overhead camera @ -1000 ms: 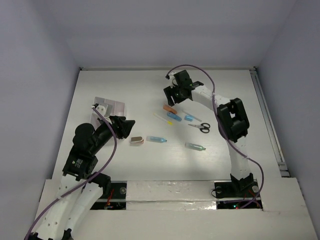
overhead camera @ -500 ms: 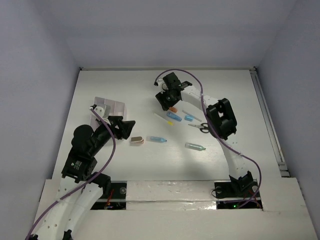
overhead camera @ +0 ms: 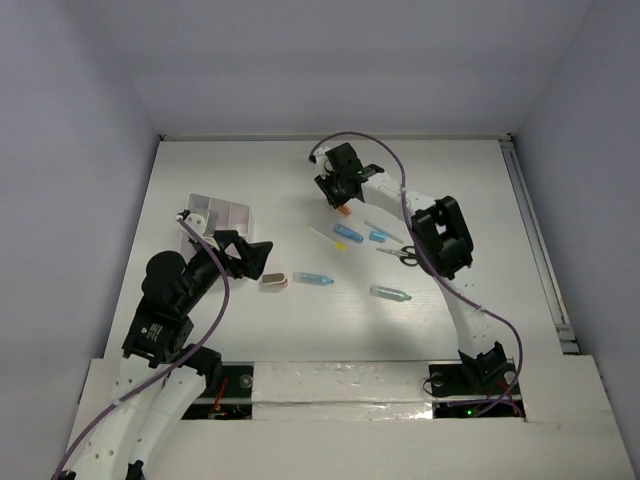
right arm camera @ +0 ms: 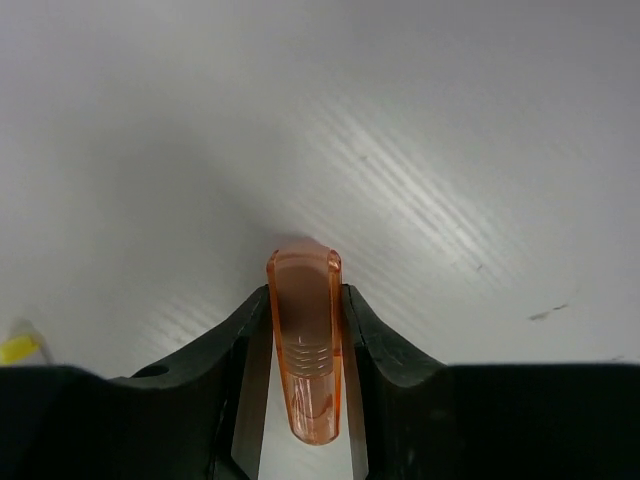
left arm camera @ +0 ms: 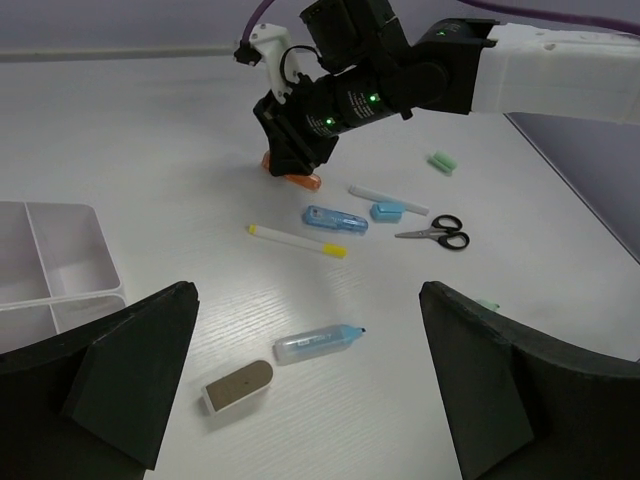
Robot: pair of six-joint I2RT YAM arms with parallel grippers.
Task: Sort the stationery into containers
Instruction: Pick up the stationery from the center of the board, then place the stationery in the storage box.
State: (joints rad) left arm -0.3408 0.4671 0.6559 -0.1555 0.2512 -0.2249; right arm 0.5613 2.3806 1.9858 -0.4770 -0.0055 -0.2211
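White desk (overhead camera: pixel 270 170), grey-violet walls on three sides. Clock directions are read in the overhead view, with 12 o'clock at the far edge.

- An orange capsule-like piece (right arm camera: pixel 304 380) is gripped lengthwise in the right tool (right arm camera: pixel 305 292), which is clenched on it from both sides. Its rounded end projects past the fingertips toward the desk. Whether the piece is lifted clear of the surface cannot be told. Location: far centre of the desk, at 12 o'clock from the other loose stationery.
- Near it, at 6 o'clock, a flat blue piece (left arm camera: pixel 335 220) is seen lying on the desk. At 7 o'clock lies a white pen with yellow ends (left arm camera: pixel 297 241).
- At 4 to 5 o'clock a small blue piece (left arm camera: pixel 387 211) is noted just beside a thin white pen (left arm camera: pixel 365 191). The black-handled scissors (left arm camera: pixel 435 234) lie beyond these, blades shut.
- Further toward 6 o'clock are a clear blue capsule (left arm camera: pixel 315 343) and a tan block (left arm camera: pixel 238 386), close together but apart. A teal piece (overhead camera: pixel 390 293) lies alone at 5 o'clock.
- A pale green piece (left arm camera: pixel 441 162) is seen only from the left wrist, past the right arm.
- The white divided box (left arm camera: pixel 60 255) sits well apart, at 9 o'clock from the orange piece.
- The left tool (overhead camera: pixel 256 257) is released, with its jaws spread wide and nothing between them. It is held between the box and the tan block, the block at its 4 o'clock.
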